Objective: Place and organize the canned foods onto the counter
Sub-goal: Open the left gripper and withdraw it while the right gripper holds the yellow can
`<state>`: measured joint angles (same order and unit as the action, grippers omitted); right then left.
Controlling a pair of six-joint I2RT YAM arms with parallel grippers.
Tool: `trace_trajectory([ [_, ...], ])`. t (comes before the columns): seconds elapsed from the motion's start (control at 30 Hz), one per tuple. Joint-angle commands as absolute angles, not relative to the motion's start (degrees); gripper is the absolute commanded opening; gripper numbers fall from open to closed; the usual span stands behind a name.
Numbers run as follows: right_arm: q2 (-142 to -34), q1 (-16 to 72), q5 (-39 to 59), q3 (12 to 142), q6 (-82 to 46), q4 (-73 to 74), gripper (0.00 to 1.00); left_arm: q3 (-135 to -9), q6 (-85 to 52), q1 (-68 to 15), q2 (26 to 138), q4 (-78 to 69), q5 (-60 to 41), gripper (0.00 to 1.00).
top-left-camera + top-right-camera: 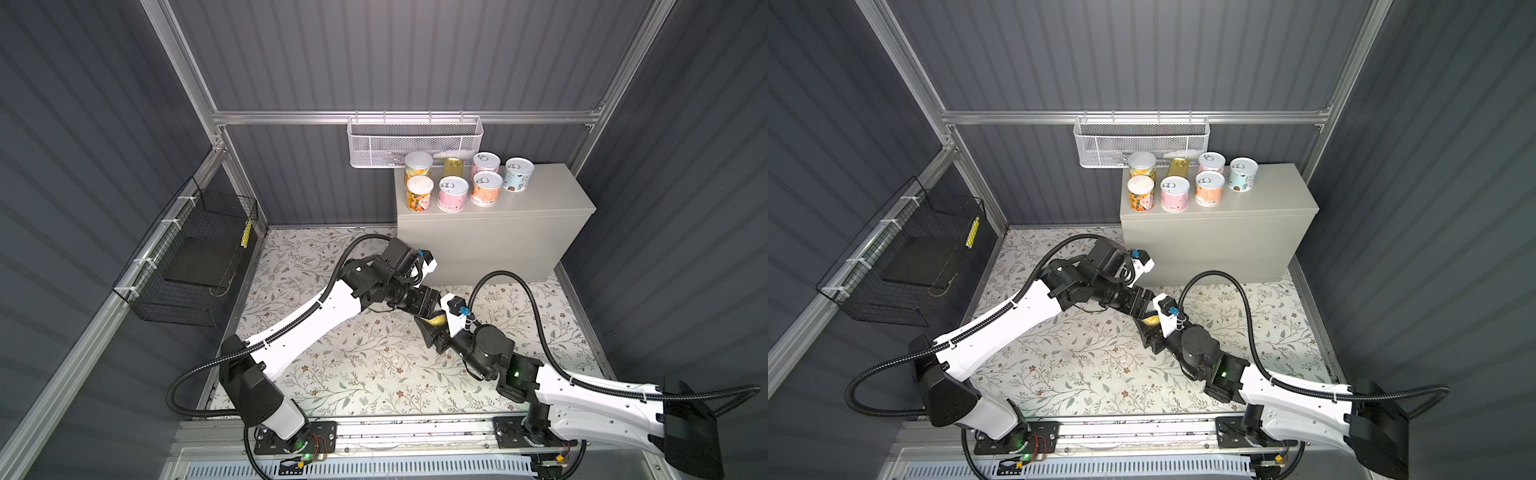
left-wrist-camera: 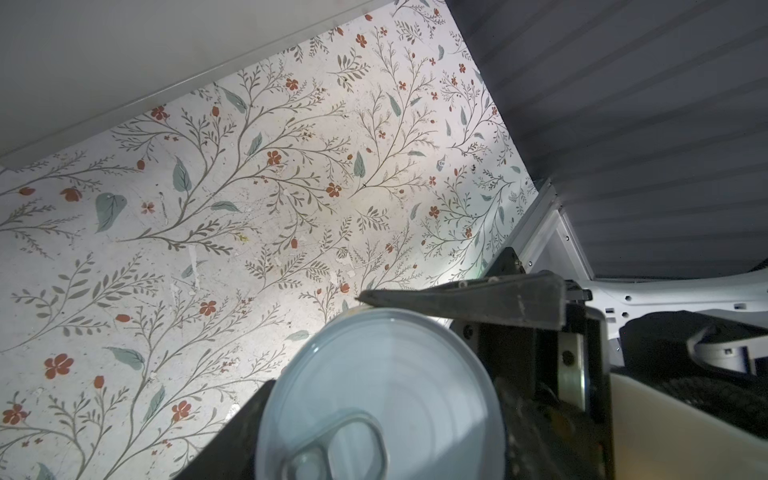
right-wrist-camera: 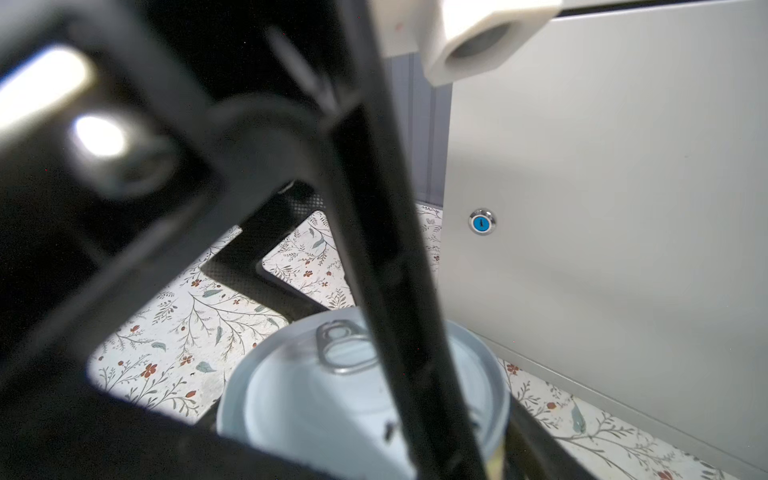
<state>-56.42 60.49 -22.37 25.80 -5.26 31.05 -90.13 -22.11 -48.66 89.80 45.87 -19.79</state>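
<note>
Holding the last can in our left gripper — seven cans sit on the counter; right gripper holds the same can.

Grey box-shaped surface at back right, against wall; seven cans on top, toward its left end, in two rows; back row, left to right: back orange can, gold tin, back pink can, blue-grey can; front row: front orange can, front pink can, salmon can; white mesh basket on rail behind them; black wire basket on left wall; left gripper and right gripper meet above floral mat, in front of surface; yellow can between them, mostly hidden
</note>
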Motion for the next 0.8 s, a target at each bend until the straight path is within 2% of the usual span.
trace_trajectory([
  [0.0,-54.48,60.36,-25.87,24.76,-6.38,34.07,0.67,-89.55,-22.56,-47.85,86.41,43.09,-21.54,0.65],
  [0.1,-53.15,60.21,-26.62,23.99,-7.11,34.31,0.66,-87.98,-22.93,-47.23,86.31,42.34,-21.45,0.73],
  [0.17,-52.28,60.16,-26.92,23.69,-7.58,34.28,0.66,-87.01,-23.27,-46.98,86.31,41.81,-21.42,0.86],
  [0.2,-51.84,60.18,-27.07,23.51,-7.78,34.28,0.65,-86.55,-23.44,-46.85,86.31,41.60,-21.36,0.98],
  [0.23,-51.57,60.13,-27.36,23.37,-7.86,34.23,0.65,-86.21,-23.52,-46.80,86.31,41.44,-21.38,1.00],
  [0.53,-49.77,59.96,-28.55,23.60,-8.16,31.57,0.65,-84.69,-24.16,-46.31,85.05,40.87,-19.28,1.00],
  [0.77,-46.32,59.70,-31.12,24.15,-7.89,27.16,0.65,-82.11,-26.35,-46.14,81.22,41.44,-13.03,1.00],
])
